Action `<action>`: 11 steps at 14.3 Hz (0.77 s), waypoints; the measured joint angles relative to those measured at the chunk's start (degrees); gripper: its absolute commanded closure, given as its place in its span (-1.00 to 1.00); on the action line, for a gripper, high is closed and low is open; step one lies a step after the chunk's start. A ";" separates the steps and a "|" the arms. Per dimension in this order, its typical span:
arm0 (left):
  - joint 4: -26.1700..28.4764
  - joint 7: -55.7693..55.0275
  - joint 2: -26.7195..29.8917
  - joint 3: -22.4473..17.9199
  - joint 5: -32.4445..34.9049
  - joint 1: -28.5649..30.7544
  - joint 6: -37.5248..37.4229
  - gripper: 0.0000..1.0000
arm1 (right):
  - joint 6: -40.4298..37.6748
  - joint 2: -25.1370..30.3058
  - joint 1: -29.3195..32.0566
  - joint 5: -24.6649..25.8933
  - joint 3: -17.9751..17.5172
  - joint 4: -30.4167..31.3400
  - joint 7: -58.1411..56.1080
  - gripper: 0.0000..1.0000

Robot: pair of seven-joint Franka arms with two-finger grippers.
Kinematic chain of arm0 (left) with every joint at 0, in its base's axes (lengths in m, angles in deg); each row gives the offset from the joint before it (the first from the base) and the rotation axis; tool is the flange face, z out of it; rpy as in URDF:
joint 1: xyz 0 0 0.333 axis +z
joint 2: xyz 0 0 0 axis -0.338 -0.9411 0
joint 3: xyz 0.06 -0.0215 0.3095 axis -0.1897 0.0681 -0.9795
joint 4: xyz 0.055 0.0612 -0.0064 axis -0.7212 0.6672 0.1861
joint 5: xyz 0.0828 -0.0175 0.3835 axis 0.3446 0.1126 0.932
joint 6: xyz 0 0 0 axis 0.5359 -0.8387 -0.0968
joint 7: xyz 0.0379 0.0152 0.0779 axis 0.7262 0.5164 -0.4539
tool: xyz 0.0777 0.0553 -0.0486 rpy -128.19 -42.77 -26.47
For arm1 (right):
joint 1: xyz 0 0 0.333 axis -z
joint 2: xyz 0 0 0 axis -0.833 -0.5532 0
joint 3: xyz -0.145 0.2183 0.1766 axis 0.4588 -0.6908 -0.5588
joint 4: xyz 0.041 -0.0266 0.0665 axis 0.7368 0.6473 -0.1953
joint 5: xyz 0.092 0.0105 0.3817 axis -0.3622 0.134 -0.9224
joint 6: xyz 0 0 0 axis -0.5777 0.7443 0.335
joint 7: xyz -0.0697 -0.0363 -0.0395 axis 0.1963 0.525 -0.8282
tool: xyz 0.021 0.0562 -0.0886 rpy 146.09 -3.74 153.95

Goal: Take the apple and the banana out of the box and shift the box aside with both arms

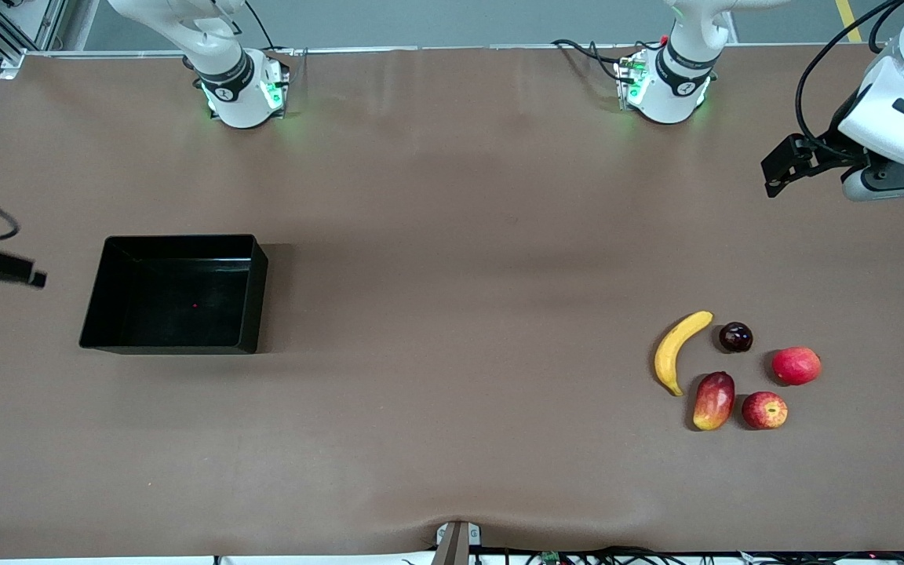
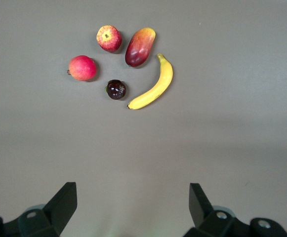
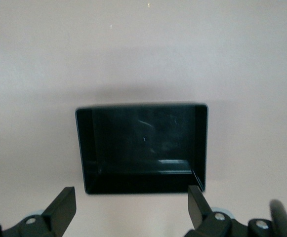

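The yellow banana point(image 1: 679, 351) and the small red apple with a stem dimple point(image 1: 764, 410) lie in a cluster of fruit toward the left arm's end of the table. The black box point(image 1: 177, 298) stands empty toward the right arm's end. My left gripper point(image 1: 774, 176) hangs open and empty over bare table near that end's edge. In the left wrist view its open gripper point(image 2: 132, 207) faces the banana point(image 2: 153, 84) and the apple point(image 2: 108, 38). My right gripper point(image 1: 28, 276) is beside the box, mostly out of the front view. In the right wrist view it point(image 3: 131, 207) is open before the box point(image 3: 142, 143).
An oblong red-yellow mango point(image 1: 713, 400) lies between the banana and the apple. A plain red round fruit point(image 1: 796, 366) and a small dark fruit point(image 1: 735, 337) lie in the same cluster. The brown table point(image 1: 452, 275) stretches between box and fruit.
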 measured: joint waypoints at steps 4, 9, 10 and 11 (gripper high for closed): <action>0.59 0.01 0.57 -0.34 -1.72 0.20 0.00 -1.00 | 1.24 8.92 -3.81 2.33 0.04 9.21 1.12 -1.00; 0.66 3.34 0.98 -0.58 -1.82 2.94 0.01 -1.00 | 10.35 18.80 -2.65 2.76 1.19 25.85 1.02 -1.00; 0.66 3.48 1.01 -0.60 -1.82 3.27 0.01 -1.00 | 10.80 19.37 -2.40 2.81 1.19 25.97 1.02 -1.00; 0.66 3.55 1.01 -0.61 -1.83 3.40 0.01 -1.00 | 11.19 19.75 -2.14 2.83 1.20 25.24 1.02 -1.00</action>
